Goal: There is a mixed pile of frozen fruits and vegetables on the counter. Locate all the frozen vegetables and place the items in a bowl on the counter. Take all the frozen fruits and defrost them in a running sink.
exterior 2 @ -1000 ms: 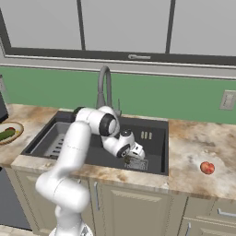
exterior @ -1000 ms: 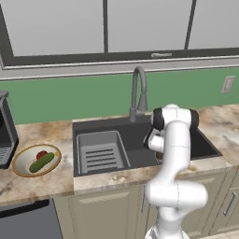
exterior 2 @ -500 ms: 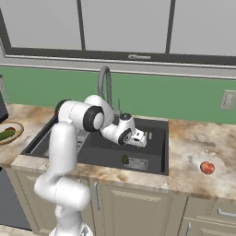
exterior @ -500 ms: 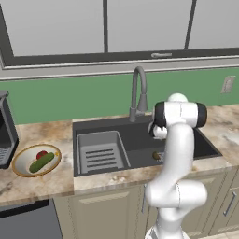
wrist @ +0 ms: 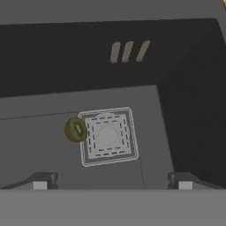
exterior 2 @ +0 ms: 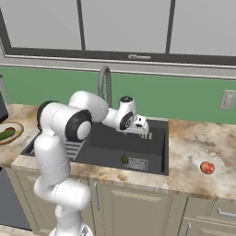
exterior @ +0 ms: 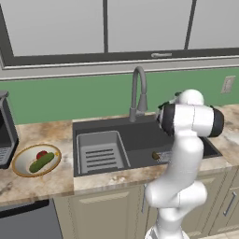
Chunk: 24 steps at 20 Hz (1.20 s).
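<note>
A small green-brown fruit [wrist: 76, 129] lies on the floor of the dark sink [exterior 2: 159, 159], touching the left edge of the square drain [wrist: 108, 136]; it also shows as the fruit [exterior 2: 124, 159] and the fruit [exterior: 155, 155]. My gripper [wrist: 111, 183] hangs above it, open, with nothing between the fingers. From the right base the gripper [exterior 2: 144, 127] sits over the back of the basin. A bowl [exterior: 18, 163] at the far left holds a green cucumber [exterior: 41, 162] and a red piece. A red fruit [exterior 2: 207, 168] lies on the right counter.
The faucet [exterior: 138, 91] arches over the sink's back edge. A grey rack [exterior: 100, 151] fills the basin's left half. A dark appliance [exterior: 5, 130] stands at the counter's far left. Windows and a green wall close the back.
The hand has lifted from the sink floor near the drain to above the basin, jaws staying open. The green-brown fruit stays by the drain.
</note>
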Motion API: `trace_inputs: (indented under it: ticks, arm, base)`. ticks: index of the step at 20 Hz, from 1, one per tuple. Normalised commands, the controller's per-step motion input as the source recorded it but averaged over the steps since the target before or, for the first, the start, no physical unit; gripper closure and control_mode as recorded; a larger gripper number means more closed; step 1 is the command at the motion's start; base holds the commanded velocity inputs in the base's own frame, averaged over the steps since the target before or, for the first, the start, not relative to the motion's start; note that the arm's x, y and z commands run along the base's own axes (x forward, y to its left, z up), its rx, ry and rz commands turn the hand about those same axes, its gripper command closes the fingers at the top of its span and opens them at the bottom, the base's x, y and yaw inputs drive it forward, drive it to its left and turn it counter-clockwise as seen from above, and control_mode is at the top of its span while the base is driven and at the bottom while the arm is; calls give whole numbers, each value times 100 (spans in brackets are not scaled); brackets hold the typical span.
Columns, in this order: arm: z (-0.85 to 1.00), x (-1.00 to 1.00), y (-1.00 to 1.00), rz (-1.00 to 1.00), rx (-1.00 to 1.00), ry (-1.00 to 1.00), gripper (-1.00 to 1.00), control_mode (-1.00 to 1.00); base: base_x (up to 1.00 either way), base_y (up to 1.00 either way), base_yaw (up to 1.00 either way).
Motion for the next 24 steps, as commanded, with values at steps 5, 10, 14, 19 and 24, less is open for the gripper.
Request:
trace_inputs:
  ticks: [5,10,14,19,24]
  arm:
    - [100,-54,-1,9,-2,3,-100,-100]
    - [92,-54,-10,2,0,0,-100,-100]
    - [56,-57,-28,-1,1,-3,-100,-100]
    - [0,-17,-48,0,5,-1,-100,-100]
    - [30,-16,-80,-10,0,-2,-100,-100]
  base:
    - [0,0,0]
    - [0,0,0]
    - [0,0,0]
    - [0,0,0]
    - [0,0,0]
